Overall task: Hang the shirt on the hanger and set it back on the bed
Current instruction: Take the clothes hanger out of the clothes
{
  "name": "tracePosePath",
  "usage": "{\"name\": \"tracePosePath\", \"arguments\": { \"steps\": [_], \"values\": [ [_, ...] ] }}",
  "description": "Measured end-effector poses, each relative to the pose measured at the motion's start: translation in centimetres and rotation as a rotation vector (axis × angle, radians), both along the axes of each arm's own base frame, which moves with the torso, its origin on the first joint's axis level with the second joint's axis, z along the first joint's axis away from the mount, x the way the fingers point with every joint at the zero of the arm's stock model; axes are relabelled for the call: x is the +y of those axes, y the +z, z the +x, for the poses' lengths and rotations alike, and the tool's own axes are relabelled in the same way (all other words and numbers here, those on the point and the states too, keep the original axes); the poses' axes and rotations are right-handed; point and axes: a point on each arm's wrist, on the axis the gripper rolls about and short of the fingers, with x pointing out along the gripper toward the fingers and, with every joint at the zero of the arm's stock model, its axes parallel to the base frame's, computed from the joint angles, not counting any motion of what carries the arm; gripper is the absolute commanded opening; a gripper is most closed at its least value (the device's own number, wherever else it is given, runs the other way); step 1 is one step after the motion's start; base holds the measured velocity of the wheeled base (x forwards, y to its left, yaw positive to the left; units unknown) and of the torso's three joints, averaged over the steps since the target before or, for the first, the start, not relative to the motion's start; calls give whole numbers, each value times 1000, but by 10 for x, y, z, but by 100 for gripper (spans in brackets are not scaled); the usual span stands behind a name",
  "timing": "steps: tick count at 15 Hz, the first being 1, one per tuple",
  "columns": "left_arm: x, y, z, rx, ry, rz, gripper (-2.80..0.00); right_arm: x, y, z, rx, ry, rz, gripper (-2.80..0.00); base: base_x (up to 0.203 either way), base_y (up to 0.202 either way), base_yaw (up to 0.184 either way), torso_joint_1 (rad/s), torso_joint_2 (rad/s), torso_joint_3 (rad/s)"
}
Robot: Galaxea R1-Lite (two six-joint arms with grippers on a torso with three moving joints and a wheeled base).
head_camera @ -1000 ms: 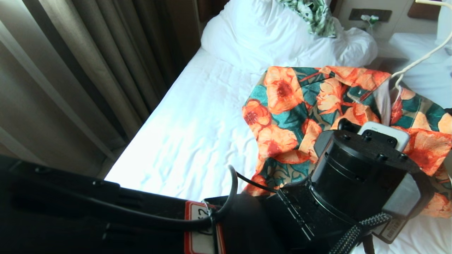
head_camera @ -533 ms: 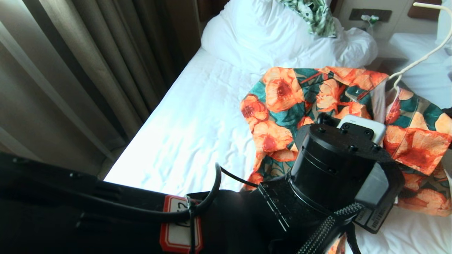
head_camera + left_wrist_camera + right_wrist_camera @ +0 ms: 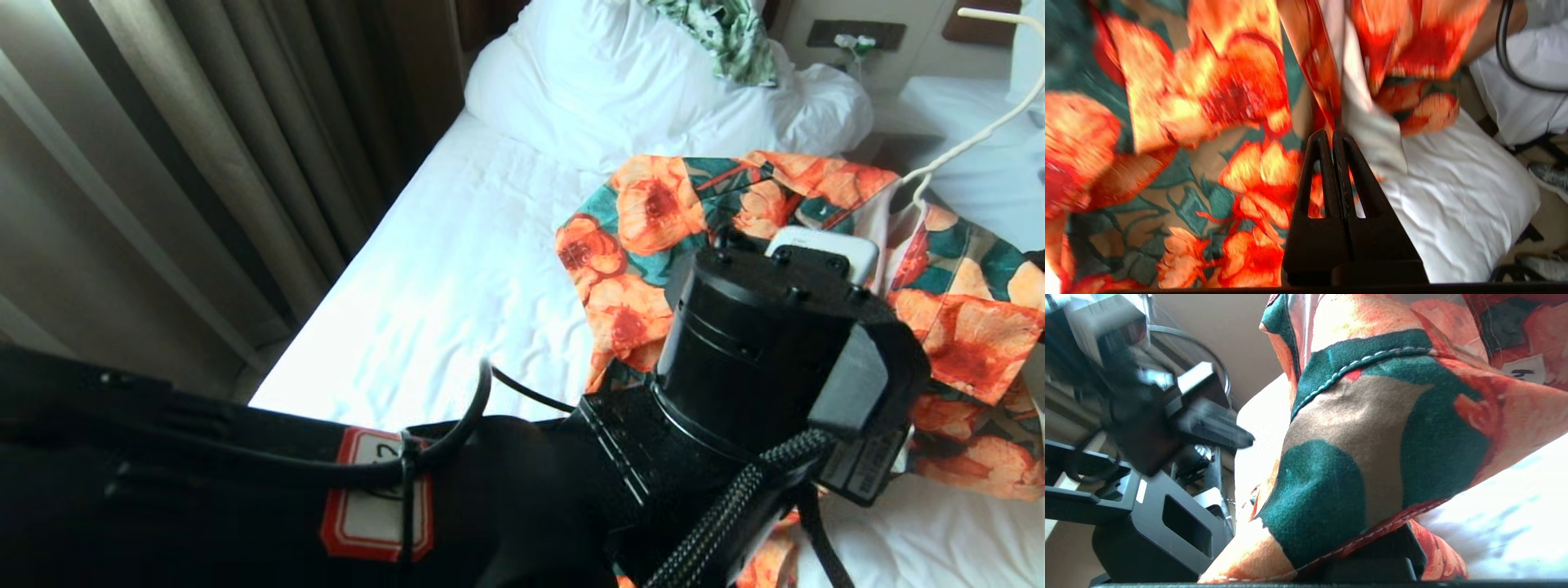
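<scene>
I see the short-sleeved shirt with big orange flowers on teal-green leaves (image 3: 653, 237) held up in a bunched drape over the right side of the single bed with the wrinkled white sheet (image 3: 457, 302), its pale inner face showing along one open front edge (image 3: 1359, 110). The thin cream-white wire hanger (image 3: 971, 135) rises from the collar area toward the upper right (only the open curved hook and the twisted neck are visible to me).
</scene>
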Motion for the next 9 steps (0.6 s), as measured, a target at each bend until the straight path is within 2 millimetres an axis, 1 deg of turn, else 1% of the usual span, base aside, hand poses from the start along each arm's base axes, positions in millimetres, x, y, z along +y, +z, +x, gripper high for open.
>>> {"name": "tracePosePath", "arguments": {
  "steps": [1,2,6,9],
  "values": [
    [0,8,1,-14,15,-18,-280,2,0,0,2,8,1,-280,0,0,0,0,0,0],
    [0,16,2,-33,27,-35,0,4,-1,1,4,13,1,-280,0,0,0,0,0,0],
    [-7,51,6,-150,79,-88,0,6,-1,1,6,19,1,-280,0,0,0,0,0,0],
    [-18,63,13,-241,100,-78,0,7,-1,1,6,22,1,-280,0,0,0,0,0,0]
  ]
}}
